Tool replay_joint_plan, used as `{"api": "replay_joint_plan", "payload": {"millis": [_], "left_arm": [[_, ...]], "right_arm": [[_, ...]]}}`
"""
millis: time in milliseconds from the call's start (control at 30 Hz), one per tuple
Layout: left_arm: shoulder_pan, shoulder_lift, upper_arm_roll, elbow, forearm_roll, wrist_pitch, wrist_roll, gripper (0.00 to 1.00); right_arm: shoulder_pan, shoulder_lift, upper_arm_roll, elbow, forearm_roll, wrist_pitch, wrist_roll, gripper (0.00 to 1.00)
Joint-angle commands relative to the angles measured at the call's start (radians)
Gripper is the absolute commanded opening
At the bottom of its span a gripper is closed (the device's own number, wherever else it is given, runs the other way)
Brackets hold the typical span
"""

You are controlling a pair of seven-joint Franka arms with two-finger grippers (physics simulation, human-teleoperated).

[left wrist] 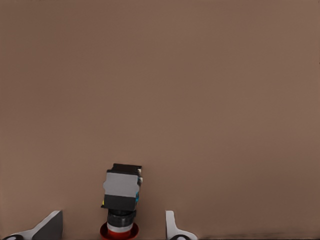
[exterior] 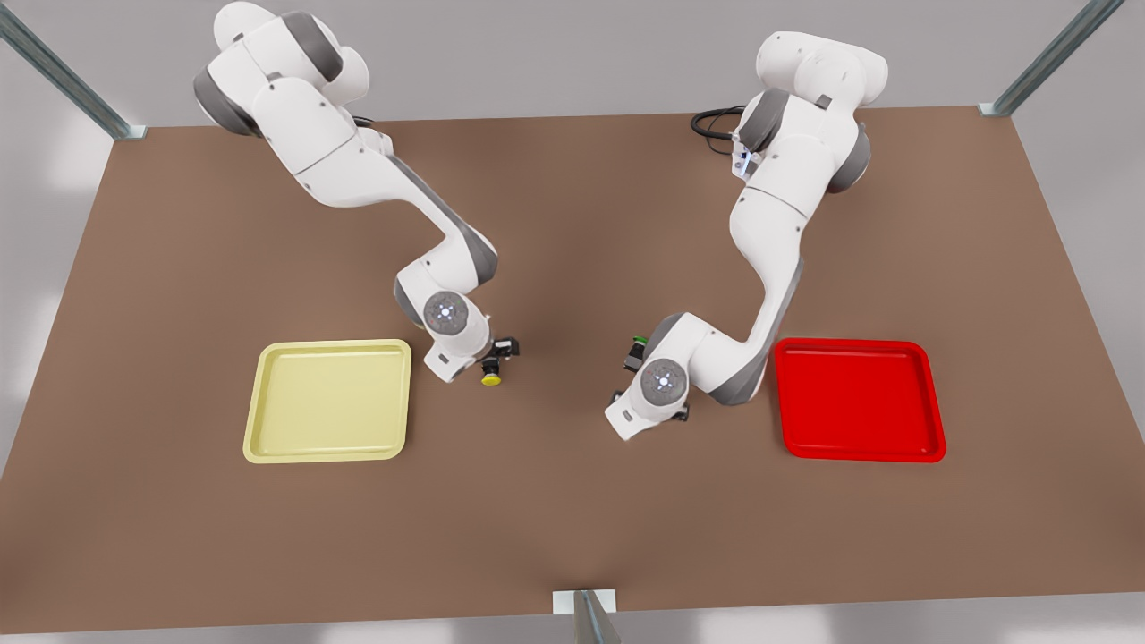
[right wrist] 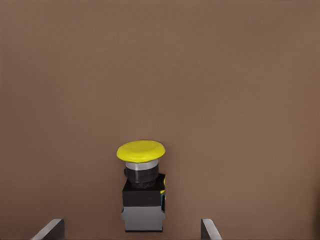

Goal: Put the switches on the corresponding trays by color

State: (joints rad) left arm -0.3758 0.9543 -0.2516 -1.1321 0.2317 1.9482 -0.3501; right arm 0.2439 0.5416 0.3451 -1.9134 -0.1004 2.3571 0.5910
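Blocky yellow-capped switch (right wrist: pixel 142 192) lies between right tool's (right wrist: pixel 132 231) spread fingers.

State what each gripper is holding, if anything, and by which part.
Nothing is held. The left gripper is open, its fingers flanking the red switch without touching it; the right gripper likewise flanks the yellow switch.

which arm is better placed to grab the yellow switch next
The right arm. In its wrist view the yellow switch lies between the open fingers of the right gripper, beside the yellow tray. The left gripper is open around the red switch, near the red tray.
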Motion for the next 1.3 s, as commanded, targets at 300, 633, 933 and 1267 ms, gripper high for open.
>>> {"api": "replay_joint_plan", "payload": {"millis": [300, 633, 933, 1267], "left_arm": [[0.002, 0.044, 0.002, -0.014, 0.038, 0.058, 0.048, 0.99], [-0.017, 0.073, 0.020, -0.012, 0.040, 0.124, 0.016, 0.97], [-0.017, 0.073, 0.025, -0.012, 0.041, 0.124, -0.004, 0.52], [-0.018, 0.069, 0.025, -0.017, 0.041, 0.123, -0.012, 0.52]], "right_arm": [[0.001, 0.049, 0.000, 0.004, 0.001, 0.010, -0.002, 1.00], [0.000, 0.097, -0.003, 0.019, 0.001, 0.050, -0.002, 1.00], [0.000, 0.117, -0.003, 0.034, 0.001, 0.050, -0.002, 0.78], [-0.008, 0.115, -0.003, 0.043, 0.004, 0.036, -0.005, 0.55]]}}
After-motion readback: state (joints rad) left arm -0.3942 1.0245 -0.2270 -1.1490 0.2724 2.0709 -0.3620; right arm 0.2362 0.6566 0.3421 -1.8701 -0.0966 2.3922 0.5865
